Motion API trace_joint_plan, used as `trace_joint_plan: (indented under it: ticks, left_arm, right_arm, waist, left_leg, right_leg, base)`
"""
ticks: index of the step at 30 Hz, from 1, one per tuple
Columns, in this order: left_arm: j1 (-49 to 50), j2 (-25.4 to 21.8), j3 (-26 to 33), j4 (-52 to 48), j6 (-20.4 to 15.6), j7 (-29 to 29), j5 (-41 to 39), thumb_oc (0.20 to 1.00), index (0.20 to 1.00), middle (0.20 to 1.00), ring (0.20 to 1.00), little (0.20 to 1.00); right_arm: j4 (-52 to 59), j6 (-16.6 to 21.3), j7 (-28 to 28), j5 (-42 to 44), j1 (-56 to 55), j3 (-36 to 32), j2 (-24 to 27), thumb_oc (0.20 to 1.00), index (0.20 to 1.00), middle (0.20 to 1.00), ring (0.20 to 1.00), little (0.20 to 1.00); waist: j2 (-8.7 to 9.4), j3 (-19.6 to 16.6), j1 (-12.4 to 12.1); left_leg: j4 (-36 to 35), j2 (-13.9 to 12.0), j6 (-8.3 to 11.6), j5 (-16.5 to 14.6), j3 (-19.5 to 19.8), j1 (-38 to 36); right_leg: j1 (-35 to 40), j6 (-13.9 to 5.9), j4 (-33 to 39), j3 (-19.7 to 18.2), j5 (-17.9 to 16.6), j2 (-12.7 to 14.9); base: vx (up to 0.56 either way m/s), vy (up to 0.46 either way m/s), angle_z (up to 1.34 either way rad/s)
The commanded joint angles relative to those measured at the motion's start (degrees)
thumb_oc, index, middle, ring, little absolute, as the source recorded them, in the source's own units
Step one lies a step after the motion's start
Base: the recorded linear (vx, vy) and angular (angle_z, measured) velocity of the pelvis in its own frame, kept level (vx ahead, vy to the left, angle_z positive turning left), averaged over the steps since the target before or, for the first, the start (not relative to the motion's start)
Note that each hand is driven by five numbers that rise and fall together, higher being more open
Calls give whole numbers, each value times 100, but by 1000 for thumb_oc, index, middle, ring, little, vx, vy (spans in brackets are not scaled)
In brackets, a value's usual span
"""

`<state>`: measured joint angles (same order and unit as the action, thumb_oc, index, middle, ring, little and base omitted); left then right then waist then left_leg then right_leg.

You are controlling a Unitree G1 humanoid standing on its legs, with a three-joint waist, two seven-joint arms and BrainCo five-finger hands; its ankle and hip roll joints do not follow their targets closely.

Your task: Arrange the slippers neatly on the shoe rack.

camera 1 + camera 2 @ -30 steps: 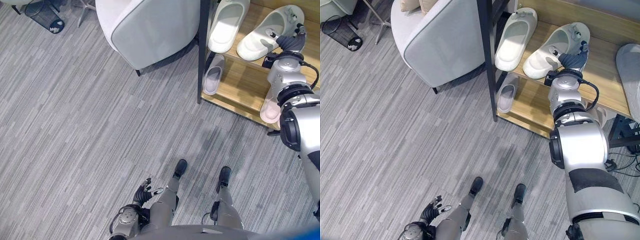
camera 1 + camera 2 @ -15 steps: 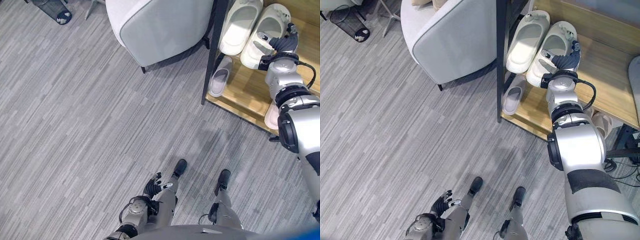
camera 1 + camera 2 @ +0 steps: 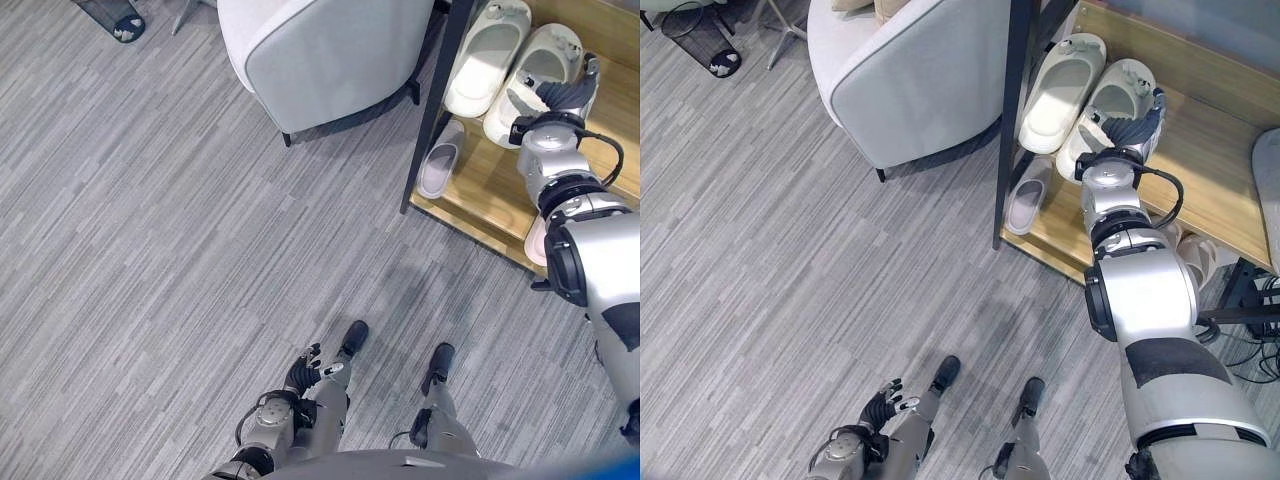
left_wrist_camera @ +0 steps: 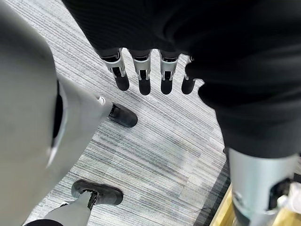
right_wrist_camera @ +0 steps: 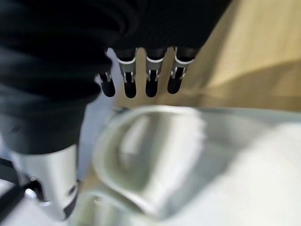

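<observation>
Two cream slippers lie side by side on the middle shelf of the wooden shoe rack (image 3: 480, 190): the left slipper (image 3: 485, 55) and the right slipper (image 3: 535, 65). My right hand (image 3: 562, 95) is over the near end of the right one, its fingers (image 5: 137, 81) straight and open above the slipper (image 5: 197, 155). A grey slipper (image 3: 440, 160) and a pink slipper (image 3: 537, 235) sit on the lower shelf. My left hand (image 3: 305, 372) hangs low by my side, open, its straight fingers (image 4: 143, 80) holding nothing.
A grey armchair (image 3: 320, 50) stands just left of the rack's black post (image 3: 435, 100). A black wire bin (image 3: 115, 15) is at the far left. A grey object (image 3: 1265, 190) lies at the shelf's right end. Grey plank floor (image 3: 200, 250) spreads in front.
The camera has shifted. My right hand has pushed the right cream slipper leftward, so it now lies close beside the left one rather than angled away.
</observation>
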<state>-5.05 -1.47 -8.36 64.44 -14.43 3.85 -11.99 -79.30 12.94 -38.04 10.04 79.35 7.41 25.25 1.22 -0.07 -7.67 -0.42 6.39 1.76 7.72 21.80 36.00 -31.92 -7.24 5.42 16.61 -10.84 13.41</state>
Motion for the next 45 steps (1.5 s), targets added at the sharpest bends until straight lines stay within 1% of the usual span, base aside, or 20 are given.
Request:
trace_joint_plan:
  ticks: [1,3,7,11,12,13,15,21,23,24,27,29,34,35,36,40,41,42,44,45]
  left_arm:
    - [-87,201,95,536,55,55,-141,1000,1000,1000,1000,1000]
    - [-126,204,160,558,76,56,-184,1000,1000,1000,1000,1000]
    - [-195,224,321,651,71,-35,-354,1000,1000,1000,1000,1000]
    - [-254,312,409,585,42,-120,-581,1000,1000,1000,1000,1000]
    - [-256,314,411,584,43,-121,-582,1000,1000,1000,1000,1000]
    - [-316,331,459,575,59,-148,-715,1000,1000,1000,1000,1000]
    - [-381,370,491,618,37,-212,-811,1000,1000,1000,1000,1000]
    - [-497,464,570,676,31,-247,-1045,1000,1000,1000,1000,1000]
    - [-464,515,615,779,59,-275,-1009,1000,1000,1000,1000,1000]
    - [-453,510,609,778,59,-275,-1008,1000,1000,1000,1000,1000]
    - [-303,489,680,827,113,-282,-887,1000,1000,1000,1000,1000]
    - [-44,418,755,823,171,-292,-796,1000,1000,1000,1000,1000]
    - [247,367,735,852,222,-278,-669,1000,1000,1000,1000,1000]
    - [263,364,726,847,222,-278,-669,1000,1000,1000,1000,1000]
    - [413,342,680,857,236,-289,-520,1000,1000,1000,1000,1000]
    - [692,266,647,968,278,-321,-271,1000,1000,1000,1000,1000]
    - [1342,276,438,842,145,-282,-74,1000,1000,1000,1000,1000]
    - [1643,208,312,840,-48,-289,130,1000,1000,1000,1000,1000]
    - [1623,47,388,1243,-154,-283,258,1000,1000,1000,1000,1000]
    - [1528,-134,404,1455,-109,-312,406,1000,1000,1000,1000,1000]
  right_arm:
    - [277,607,-517,-358,542,9,212,1000,1000,1000,1000,1000]
    - [478,550,-593,-502,474,40,217,1000,1000,1000,1000,1000]
    - [353,55,-416,-956,549,570,291,1000,1000,1000,1000,1000]
    - [61,-312,-708,-1374,731,935,332,1000,1000,1000,1000,1000]
    - [58,-313,-709,-1374,737,938,330,1000,1000,1000,1000,1000]
    - [-195,-518,-753,-1434,849,1036,299,1000,1000,1000,1000,1000]
    - [-363,-705,-803,-1474,895,1036,215,1000,1000,1000,1000,1000]
    - [-172,-812,-992,-1593,672,823,15,1000,1000,1000,1000,1000]
    - [866,-690,-545,-1448,25,301,-208,1000,1000,1000,1000,1000]
    - [892,-703,-541,-1451,0,290,-207,1000,1000,1000,1000,1000]
    - [2195,-589,-115,-1490,-946,-59,-286,1000,1000,1000,1000,1000]
    - [3272,-586,160,-1507,-2105,-638,-296,1000,1000,1000,1000,1000]
    - [3986,-680,583,-1501,-3462,-1099,-449,1000,1000,1000,1000,1000]
    - [4001,-687,587,-1501,-3483,-1104,-450,1000,1000,1000,1000,1000]
    - [4246,-761,923,-1459,-4174,-1221,-595,1000,1000,1000,1000,1000]
    - [4787,-934,1794,-1232,-5385,-1371,-824,1000,1000,1000,1000,1000]
    - [4739,-883,1784,-1053,-5685,-1676,-783,1000,1000,1000,1000,1000]
    - [4948,-825,1857,-970,-6160,-1709,-1033,1000,1000,1000,1000,1000]
    - [5450,-864,2218,-849,-6899,-1764,-1326,1000,1000,1000,1000,1000]
    - [5749,-902,2566,-810,-7406,-1802,-1468,1000,1000,1000,1000,1000]
  waist:
    - [220,476,-100]
    - [202,464,-50]
    - [187,467,84]
    - [155,487,223]
    - [153,493,222]
    - [134,497,285]
    - [113,492,357]
    - [75,494,495]
    - [111,429,600]
    - [119,432,594]
    - [161,326,663]
    - [182,211,689]
    - [183,27,708]
    - [185,28,706]
    - [191,-80,727]
    - [198,-270,786]
    - [214,-297,714]
    - [241,-310,694]
    - [328,-337,667]
    - [398,-373,615]
  left_leg:
    - [-458,271,35,81,-202,-463]
    - [-458,239,34,66,-244,-501]
    - [-458,167,32,30,-330,-589]
    - [-458,97,15,-16,-432,-703]
    - [-458,95,15,-18,-434,-707]
    - [-458,73,13,-39,-480,-744]
    - [-458,42,3,-69,-550,-783]
    - [-458,-33,-23,-158,-729,-925]
    - [-458,-98,-60,-304,-839,-1164]
    - [-458,-98,-60,-309,-844,-1179]
    - [-458,-139,-109,-437,-947,-1511]
    - [-458,-173,-148,-561,-1007,-1925]
    - [-458,-199,-188,-679,-1039,-2420]
    - [-458,-198,-189,-682,-1036,-2434]
    - [-458,-190,-233,-760,-1029,-2654]
    - [-458,-177,-287,-903,-1068,-3081]
    - [-458,-158,-309,-917,-983,-3170]
    - [-447,-166,-323,-930,-957,-3260]
    - [-358,-158,-382,-1031,-949,-3433]
    - [-235,-122,-428,-1127,-922,-3544]
  right_leg:
    - [1174,-769,-42,186,878,430]
    - [1180,-761,-42,142,874,416]
    - [1203,-738,-42,17,859,378]
    - [1229,-697,-42,-90,841,336]
    - [1232,-696,-42,-92,841,335]
    - [1230,-683,-42,-159,835,323]
    - [1224,-667,-42,-216,829,308]
    - [1259,-643,-42,-401,819,260]
    - [1417,-622,-42,-540,816,238]
    - [1430,-623,-42,-544,818,238]
    - [1694,-613,-42,-664,830,219]
    - [2039,-610,-42,-704,877,216]
    - [2487,-605,-42,-703,977,212]
    - [2502,-606,-42,-699,982,213]
    - [2660,-599,-42,-740,1005,205]
    - [2992,-588,-42,-820,1037,210]
    - [3090,-586,-42,-773,1043,221]
    - [3162,-567,-64,-800,1044,212]
    - [3233,-524,-282,-872,1160,212]
    - [3220,-547,-679,-923,1267,249]
  base:
    - [6,22,-16]
    - [3,16,-11]
    - [-3,3,-10]
    - [4,-4,-11]
    - [-6,5,-9]
    - [-6,10,-10]
    - [-1,11,-6]
    - [15,0,-19]
    - [79,-18,-16]
    - [85,-6,-19]
    - [126,8,-17]
    - [200,26,-11]
    - [143,13,-12]
    - [141,6,-16]
    - [137,-2,-11]
    - [130,5,-4]
    - [76,-34,-4]
    - [55,-59,12]
    - [44,-58,14]
    - [20,-40,-12]
